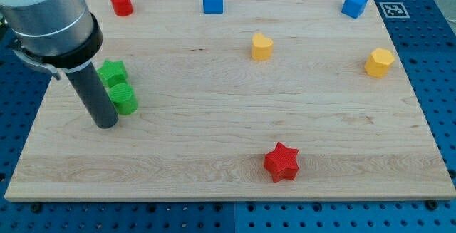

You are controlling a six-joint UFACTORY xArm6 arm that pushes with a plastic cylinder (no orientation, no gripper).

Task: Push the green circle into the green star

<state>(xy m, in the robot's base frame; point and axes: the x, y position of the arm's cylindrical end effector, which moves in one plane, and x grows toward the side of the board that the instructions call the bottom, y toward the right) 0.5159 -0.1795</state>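
The green circle (125, 98) sits near the view's left edge of the wooden board (214, 147). The green star (112, 71) lies just above it and to its left, and the two touch. My tip (107, 124) rests on the board just below and left of the green circle, close against its lower left side. The dark rod partly hides the left edges of both green blocks.
A red cylinder (122, 3) is at the top left, a blue house-shaped block (213, 1) at top centre, a blue cube (354, 4) at top right. A yellow heart (261, 47), a yellow hexagon (379, 62) and a red star (281, 162) lie further right.
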